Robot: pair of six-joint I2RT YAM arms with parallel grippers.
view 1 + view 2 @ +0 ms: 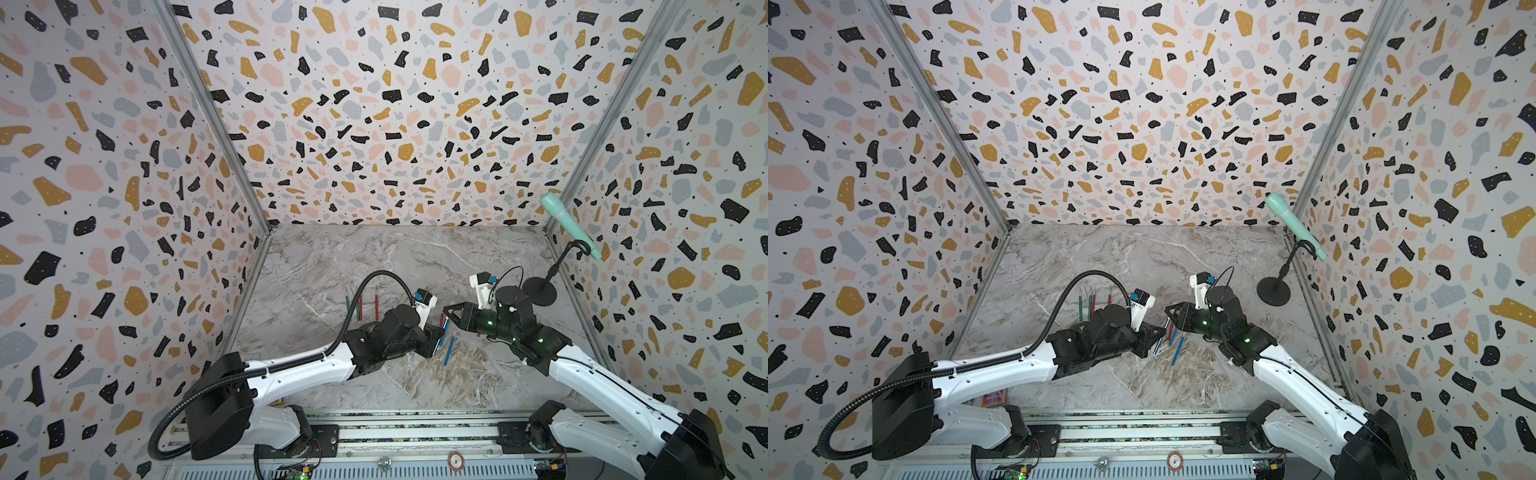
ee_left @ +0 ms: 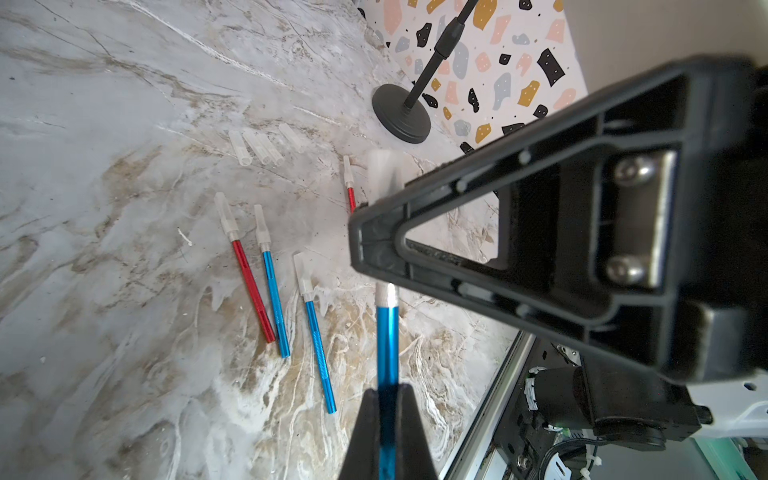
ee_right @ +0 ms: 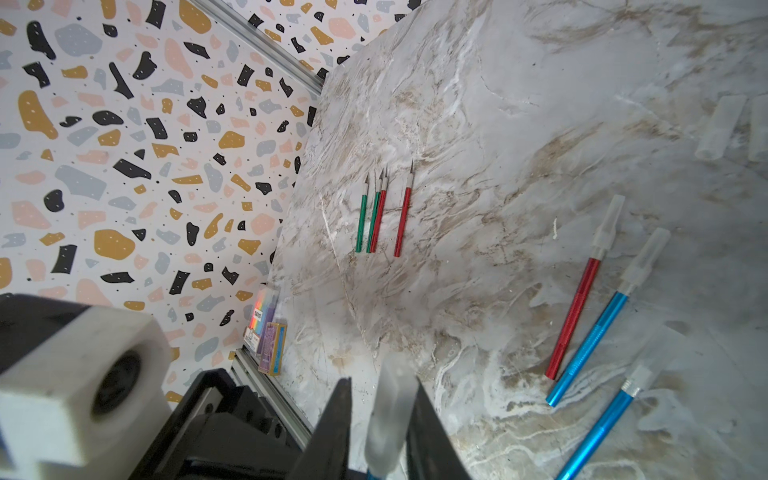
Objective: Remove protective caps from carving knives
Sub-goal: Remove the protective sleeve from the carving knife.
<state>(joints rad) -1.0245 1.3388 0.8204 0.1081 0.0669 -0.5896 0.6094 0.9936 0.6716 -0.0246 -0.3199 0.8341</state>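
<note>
Clamping blue metallic knife (image 2: 387, 332), left pincer (image 2: 387, 390); right pincer (image 3: 382, 384) narrow around its frosted cap (image 3: 388, 424), grip unclear.

We note three walls (image 1: 374, 104) papered in terrazzo print: ochre, pink, grey, black chips. Aluminium posts (image 1: 220, 124) mark the corners. Floor (image 1: 374, 257) is grey-brown marbled slab, evenly lit.

We enter the cap (image 3: 390, 411) between the fingers of the right gripper (image 3: 382, 388) as blurred, its base out of frame; whether both fingers press it we cannot make out. The held blue knife (image 2: 387, 332): neck covered by that gripper, tail cut off past the fingers of the left gripper (image 2: 387, 392). The loose caps (image 3: 717, 133): soft, one cropped. The left-hand knives (image 1: 376, 307): crossed by the cable (image 1: 352, 307), blades too small to read. The pen pack (image 1: 992, 400), near left: mostly under the left arm (image 1: 1000, 370).
</note>
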